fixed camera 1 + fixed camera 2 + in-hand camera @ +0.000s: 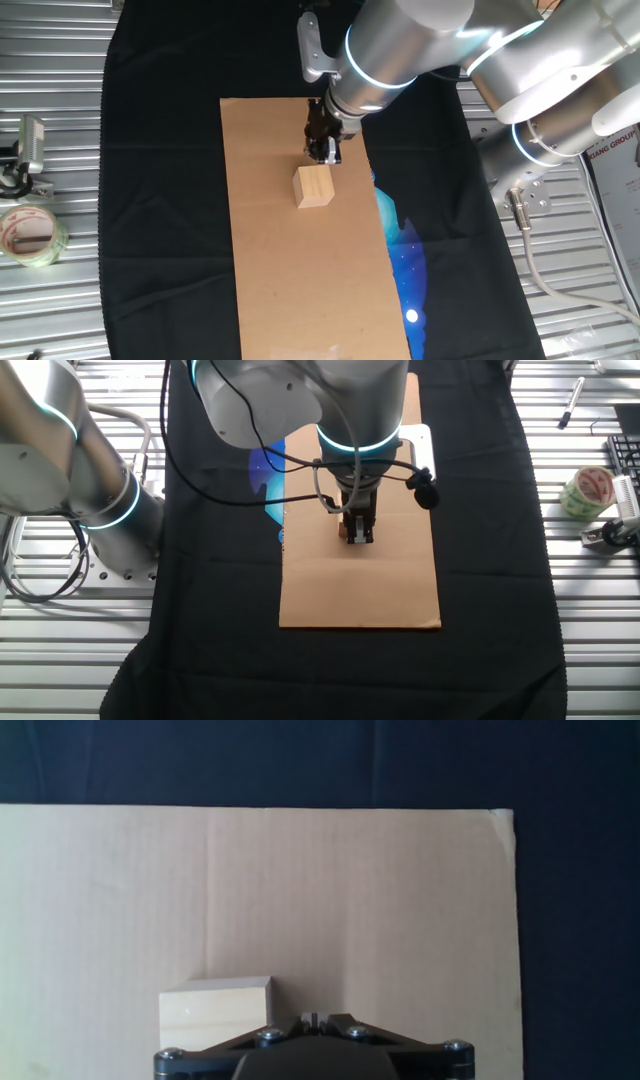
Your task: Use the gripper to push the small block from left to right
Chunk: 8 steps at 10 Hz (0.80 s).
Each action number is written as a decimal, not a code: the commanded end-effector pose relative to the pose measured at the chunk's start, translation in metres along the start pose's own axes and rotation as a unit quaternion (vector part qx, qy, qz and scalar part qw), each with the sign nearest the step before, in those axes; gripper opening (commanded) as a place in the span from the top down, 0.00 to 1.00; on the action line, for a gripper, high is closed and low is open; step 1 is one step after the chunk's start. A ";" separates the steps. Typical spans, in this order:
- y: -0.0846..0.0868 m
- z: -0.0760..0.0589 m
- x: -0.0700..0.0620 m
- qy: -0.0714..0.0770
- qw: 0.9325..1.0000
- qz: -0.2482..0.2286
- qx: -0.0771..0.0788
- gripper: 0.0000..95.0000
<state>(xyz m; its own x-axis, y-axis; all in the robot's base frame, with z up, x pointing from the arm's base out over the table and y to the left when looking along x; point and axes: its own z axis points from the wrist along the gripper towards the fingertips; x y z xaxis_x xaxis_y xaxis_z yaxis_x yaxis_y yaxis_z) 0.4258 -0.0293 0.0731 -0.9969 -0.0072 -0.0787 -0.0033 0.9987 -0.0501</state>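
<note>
While one cardboard sheet (300, 240) lies lengthwise on one black cloth (160, 200) over the ribbed metal table (50, 300), it carries one small block (313, 186), and one tape roll (30, 234) sits off the cloth. One gripper (323, 150) hangs low over the sheet, fingers drawn together on nothing. Block position: just beside the fingertips; in the hand view it lies left of them, contact not discernible.

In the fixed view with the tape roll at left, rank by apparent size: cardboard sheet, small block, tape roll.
1. cardboard sheet
2. tape roll
3. small block
The roll looks bigger than the block, though camera distance differs.
</note>
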 end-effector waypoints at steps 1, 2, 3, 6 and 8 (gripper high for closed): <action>0.000 0.001 0.000 -0.001 1.000 0.000 0.000 1.00; 0.000 0.001 0.000 -0.001 1.000 0.001 0.000 1.00; 0.000 0.001 0.000 -0.001 1.000 0.001 0.000 1.00; 0.000 0.000 0.000 0.003 1.000 0.005 0.003 1.00; 0.000 0.000 0.000 0.003 1.000 0.005 0.003 1.00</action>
<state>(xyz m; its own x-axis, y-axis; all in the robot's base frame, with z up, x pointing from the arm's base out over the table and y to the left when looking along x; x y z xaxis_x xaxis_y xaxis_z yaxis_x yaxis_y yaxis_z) 0.4259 -0.0291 0.0719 -0.9973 0.0023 -0.0729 0.0063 0.9984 -0.0553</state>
